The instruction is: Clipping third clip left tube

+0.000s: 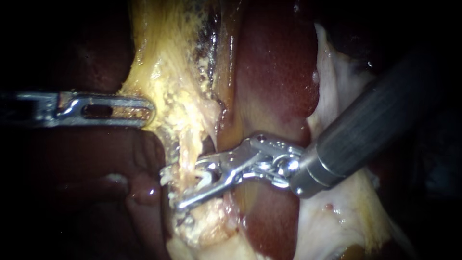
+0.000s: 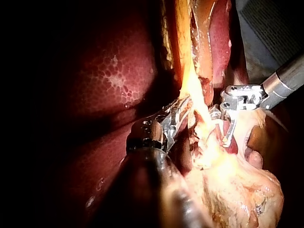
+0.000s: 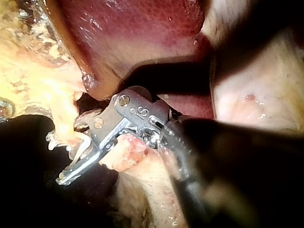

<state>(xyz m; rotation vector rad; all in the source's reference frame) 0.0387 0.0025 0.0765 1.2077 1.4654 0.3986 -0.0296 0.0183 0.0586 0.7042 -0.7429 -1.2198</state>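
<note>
In the endoscope view, the left instrument (image 1: 144,110) is reaching in from the left. Its slotted jaws are lying closed on the edge of the yellow fat (image 1: 168,72) and holding it. The right instrument (image 1: 172,189) is coming in from the upper right, crossing the dark red liver (image 1: 274,72). Its jaws are standing a little apart with a gap showing between them. They are straddling the tube (image 1: 196,166), which is running down out of the yellow fat along the liver's left edge. The tube is sitting roughly midway along the jaws. Pale tissue (image 1: 337,110) is lying along the liver's right edge, under the right instrument's shaft.

In the left wrist view, the left instrument (image 2: 183,108) is gripping a thin strand of the yellow fat (image 2: 190,85), with the liver (image 2: 114,80) lying beside its shaft. The right instrument (image 2: 227,138) is sitting just beyond that strand. I cannot pick out the tube with certainty here.

In the right wrist view, the right instrument (image 3: 64,179) is showing only a narrow gap between its jaws. Pale strands of the tube (image 3: 80,143) are lying between them. The yellow fat (image 3: 38,85) is sitting beside the jaws, the liver (image 3: 133,23) is ahead of them, and a pink lump (image 3: 126,153) is touching their underside.
</note>
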